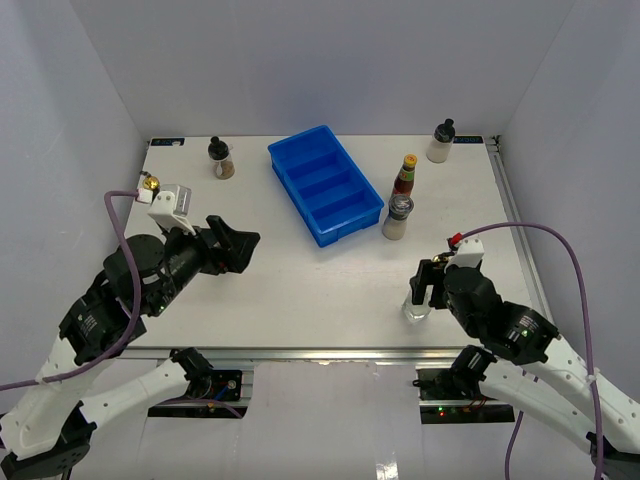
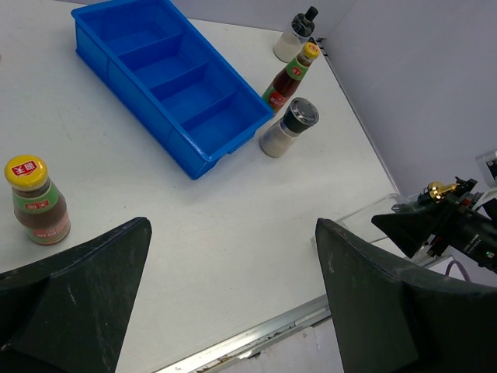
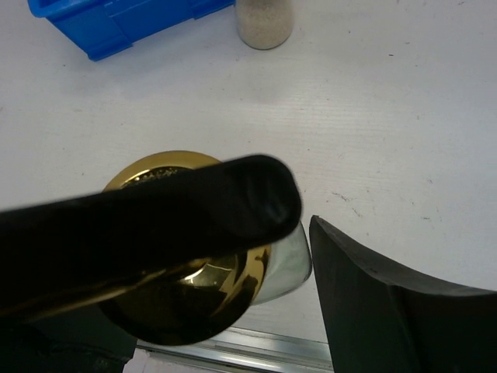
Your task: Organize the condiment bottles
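**A:** White tabletop, pale walls on three sides. The right gripper (image 1: 423,288) sits over the tall clear glass bottle with the gold spout (image 1: 416,308), one finger on either side of its top. The bottle stands right under the gripper, close to the table's near edge.

**B:** Clamped?

**A:** I cannot tell. The wrist view shows the bottle's own black tip across the gold top and one finger just beside the glass, nothing more.

**B:** And the left gripper (image 2: 233,229)?

**A:** Spread wide with nothing between the fingers. A squat brown sauce jar with a yellow cap (image 2: 35,198) stands off to its left.

**B:** What could go wrong?

**A:** A hold that high (on the spout end, not the body) could let the bottle swing or slip on lifting, and it could tip off the near edge.

The blue four-compartment plastic tray (image 2: 233,144) lies ahead and left of the right gripper. A slim dark red sauce bottle (image 1: 404,177) and a squat silver-topped jar (image 1: 398,220) stand close together in between. A low carry could clip them.
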You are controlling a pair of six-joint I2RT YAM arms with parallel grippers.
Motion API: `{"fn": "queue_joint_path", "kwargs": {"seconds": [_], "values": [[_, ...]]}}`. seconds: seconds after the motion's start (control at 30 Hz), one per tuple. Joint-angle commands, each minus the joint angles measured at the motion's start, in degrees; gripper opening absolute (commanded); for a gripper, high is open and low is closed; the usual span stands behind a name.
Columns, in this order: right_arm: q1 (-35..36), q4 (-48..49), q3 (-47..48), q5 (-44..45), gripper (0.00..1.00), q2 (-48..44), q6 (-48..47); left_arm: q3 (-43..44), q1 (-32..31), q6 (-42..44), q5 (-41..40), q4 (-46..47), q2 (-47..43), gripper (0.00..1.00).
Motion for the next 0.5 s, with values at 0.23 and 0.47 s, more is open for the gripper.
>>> {"fn": "queue_joint_path", "kwargs": {"seconds": [0.23, 0.47], "values": [[0.17, 3.12, -1.36, 2.60, 0.52, 2.35, 0.36, 2.77, 0.14, -0.01, -0.88, -1.70, -3.78, 0.98], [0.17, 5.23, -1.73, 2.41, 0.11, 3.20, -1.25, 1.17, 0.14, -0.09, -0.73, -0.77, -4.21, 0.98]]}}
